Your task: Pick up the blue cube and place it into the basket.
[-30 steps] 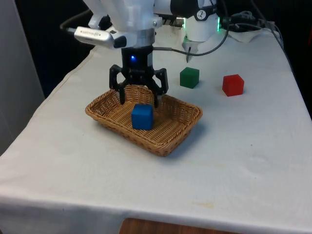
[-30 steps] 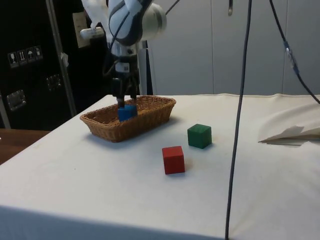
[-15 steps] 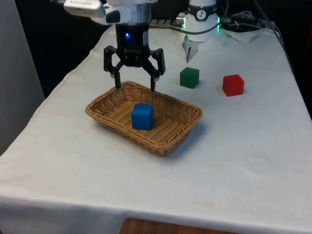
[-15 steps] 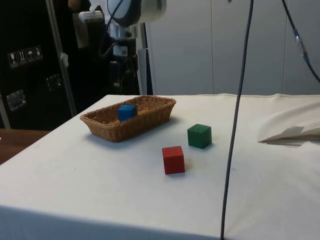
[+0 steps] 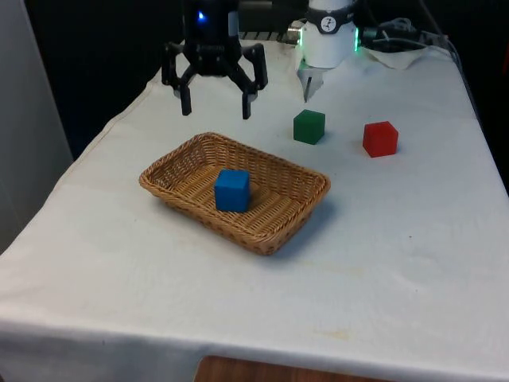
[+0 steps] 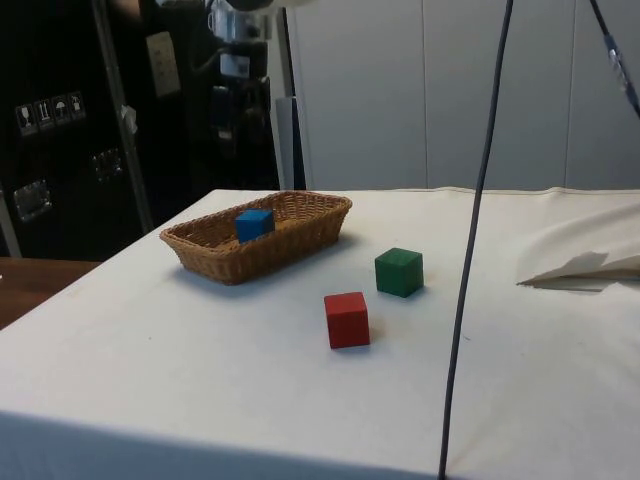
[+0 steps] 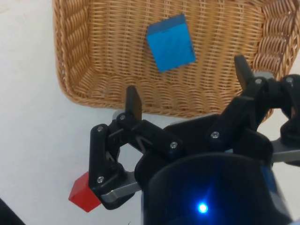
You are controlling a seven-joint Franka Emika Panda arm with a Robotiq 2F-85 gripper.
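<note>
The blue cube [image 5: 232, 190] rests on the floor of the wicker basket [image 5: 282, 224], near its middle; I see it too in the side view [image 6: 254, 223] and the wrist view [image 7: 171, 42]. My gripper [image 5: 215, 106] hangs open and empty well above the basket's far rim, towards the front view's left. In the wrist view its fingers [image 7: 134, 101] are spread wide over the basket's edge [image 7: 70, 70], with nothing between them.
A green cube [image 5: 308, 126] and a red cube [image 5: 380, 138] stand on the white cloth beyond the basket, towards the front view's right. In the side view they are the green cube [image 6: 399, 272] and red cube [image 6: 347, 319]. A dark cable [image 6: 478, 220] hangs down there.
The open gripper has risen from just over the blue cube to high above the basket, going almost straight up. The cube stays put in the basket.
</note>
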